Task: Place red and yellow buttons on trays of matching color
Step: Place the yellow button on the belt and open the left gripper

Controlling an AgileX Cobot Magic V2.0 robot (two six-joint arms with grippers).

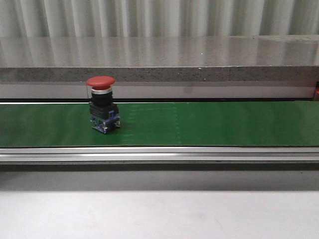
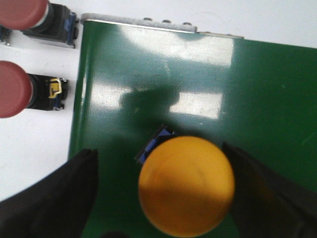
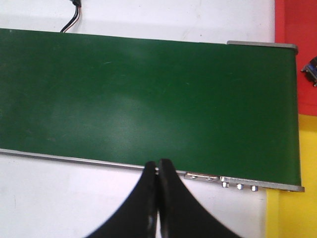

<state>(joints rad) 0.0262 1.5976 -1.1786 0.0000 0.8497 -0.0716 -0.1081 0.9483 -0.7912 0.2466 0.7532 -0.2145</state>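
Currently the green belt (image 1: 199, 124) is the largest item, running across the worktop (image 1: 159, 214) from side to side. It serves as the feed line: buttons ride on it until an arm can lift them off.

A red tray (image 3: 296, 22) and a yellow tray (image 3: 292, 218) show at one end of the belt in the right wrist view, side by side, presumably so sorted parts drop off close to the line. Part of a button body rests on the red tray; its cap colour cannot be seen.

One red button (image 1: 102, 102) stands upright on the belt, left of centre in the front view. A yellow button (image 2: 185, 186) stands cap-up on the belt near its other end. Two more red-capped buttons (image 2: 22, 89) stand upright on the worktop just beside that end.

The left claw (image 2: 163, 198) is wide open, its fingers either side of the yellow button without touching it, positioned for a grasp. The right claw (image 3: 157, 198) is fully closed on nothing, hovering at the belt edge.
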